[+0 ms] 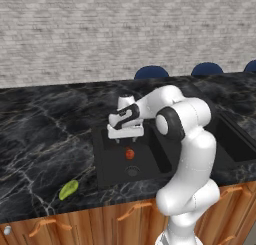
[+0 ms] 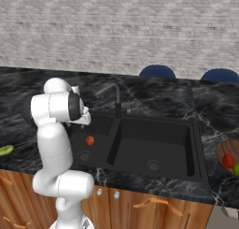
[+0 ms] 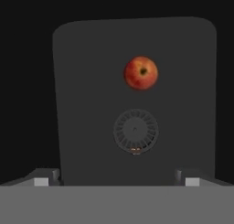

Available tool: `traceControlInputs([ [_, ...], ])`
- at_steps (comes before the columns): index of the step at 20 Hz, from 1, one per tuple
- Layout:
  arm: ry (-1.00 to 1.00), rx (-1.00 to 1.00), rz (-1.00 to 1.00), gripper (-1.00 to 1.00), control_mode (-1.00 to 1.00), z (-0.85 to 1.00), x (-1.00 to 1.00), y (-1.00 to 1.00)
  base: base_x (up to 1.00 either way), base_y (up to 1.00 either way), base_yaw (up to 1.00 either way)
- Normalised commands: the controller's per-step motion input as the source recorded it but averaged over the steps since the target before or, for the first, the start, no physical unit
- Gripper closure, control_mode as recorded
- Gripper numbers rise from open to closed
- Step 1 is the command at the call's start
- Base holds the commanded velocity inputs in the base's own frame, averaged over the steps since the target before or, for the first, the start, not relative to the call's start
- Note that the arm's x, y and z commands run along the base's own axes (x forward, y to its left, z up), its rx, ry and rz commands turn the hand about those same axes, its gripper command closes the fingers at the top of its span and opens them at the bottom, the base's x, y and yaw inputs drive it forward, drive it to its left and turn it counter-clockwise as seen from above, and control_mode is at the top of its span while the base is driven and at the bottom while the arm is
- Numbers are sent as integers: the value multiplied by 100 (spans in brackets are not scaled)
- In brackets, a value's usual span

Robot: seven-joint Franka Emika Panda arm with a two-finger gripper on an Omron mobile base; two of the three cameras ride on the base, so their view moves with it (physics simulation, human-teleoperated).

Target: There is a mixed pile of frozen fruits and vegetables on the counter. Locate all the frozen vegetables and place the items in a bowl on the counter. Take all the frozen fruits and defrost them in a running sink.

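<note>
The tool (image 1: 126, 135) hung over the left basin of the sink (image 2: 140, 151), its jaws spread wide and holding nothing, both tips apart at the bottom of the hand view. Below it the red-orange ball (image 3: 141, 72) — an apple by its stem dimple — lay on the basin floor near the round drain (image 3: 135, 130) but apart from it. That placement fits the task: a fruit belongs in the sink to thaw, and the empty jaws directly above suggest it was let go there. The faucet (image 2: 113, 95) stood behind the divider between the basins; no stream of water could be made out, so the running of the sink seemed yet undone. On the black marble table (image 1: 45, 134), left of the sink and near the front edge, the yellow-green oblong (image 1: 68, 189) lay alone — the other fruit, not yet fetched. Far to the right a wooden bowl (image 2: 223, 148) on the table held the red chunk (image 2: 228, 161) and the green ball (image 2: 236, 168) side by side, so the vegetable half looked settled. The next reach would likely go left for the oblong piece.
</note>
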Motion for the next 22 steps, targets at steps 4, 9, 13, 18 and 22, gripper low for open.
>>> traceControlInputs([
  [4, 0, 1, 6, -100, -100, 36, -27, 19, 0, 0, 0],
  [9, 2, 0, 17, -100, -100, 18, -10, 25, 0, 0, 0],
  [13, 2, -1, 19, -100, -100, 19, -5, 24, 0, 0, 0],
  [18, 2, -1, 20, -100, -100, 17, -3, 23, 0, 0, 0],
  [22, 3, 0, 20, -100, -100, 6, -7, 22, 0, 0, 0],
])
